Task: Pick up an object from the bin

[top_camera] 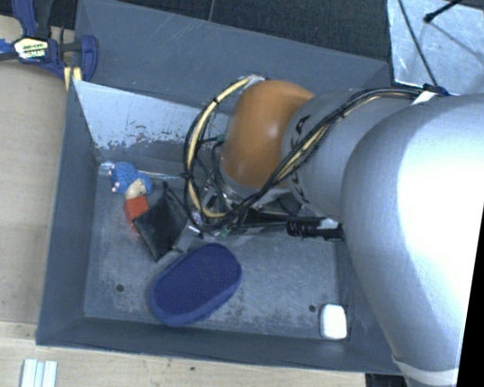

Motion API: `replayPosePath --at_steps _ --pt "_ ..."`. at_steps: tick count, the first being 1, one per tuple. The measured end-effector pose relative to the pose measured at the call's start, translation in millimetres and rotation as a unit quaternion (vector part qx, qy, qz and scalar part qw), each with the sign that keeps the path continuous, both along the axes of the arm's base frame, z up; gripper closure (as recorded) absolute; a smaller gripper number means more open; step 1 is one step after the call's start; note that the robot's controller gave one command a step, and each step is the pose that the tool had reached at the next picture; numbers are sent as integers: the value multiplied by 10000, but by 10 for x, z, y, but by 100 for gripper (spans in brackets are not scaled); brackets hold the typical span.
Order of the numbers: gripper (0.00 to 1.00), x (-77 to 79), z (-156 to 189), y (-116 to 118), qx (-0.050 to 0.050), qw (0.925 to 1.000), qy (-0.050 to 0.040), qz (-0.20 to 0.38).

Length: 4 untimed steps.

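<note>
My gripper (204,217) is low in the middle of the bin, mostly hidden under the arm's orange cover and cables. Just left of it a black flat thing (159,222) lies tilted on the floor, touching or very close to the gripper. A small toy figure (131,187) in blue, white and orange-red lies beside the black thing, near the back-left corner. In front of the gripper a dark blue oval pad (196,283) rests on the floor, reaching the front wall.
A small white rounded block (334,322) sits in the front-right corner. The big silver arm covers the right side of the bin. Bare floor shows at the front left and between the blue pad and the white block.
</note>
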<state>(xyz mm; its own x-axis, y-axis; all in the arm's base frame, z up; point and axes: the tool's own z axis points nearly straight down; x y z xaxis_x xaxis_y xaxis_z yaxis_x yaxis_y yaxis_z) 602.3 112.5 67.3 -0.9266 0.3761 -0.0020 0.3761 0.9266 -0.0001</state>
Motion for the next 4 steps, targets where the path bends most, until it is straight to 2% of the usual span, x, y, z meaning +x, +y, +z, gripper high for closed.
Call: replayPosePath --at_steps 1,2,3,4 --pt "100 11 39 9 5 10000 -24 10" --pt "0 6 33 10 5 10000 -17 12" --pt "100 10 38 11 6 10000 -23 14" --pt "100 -99 740 259 17 9999 -39 106"
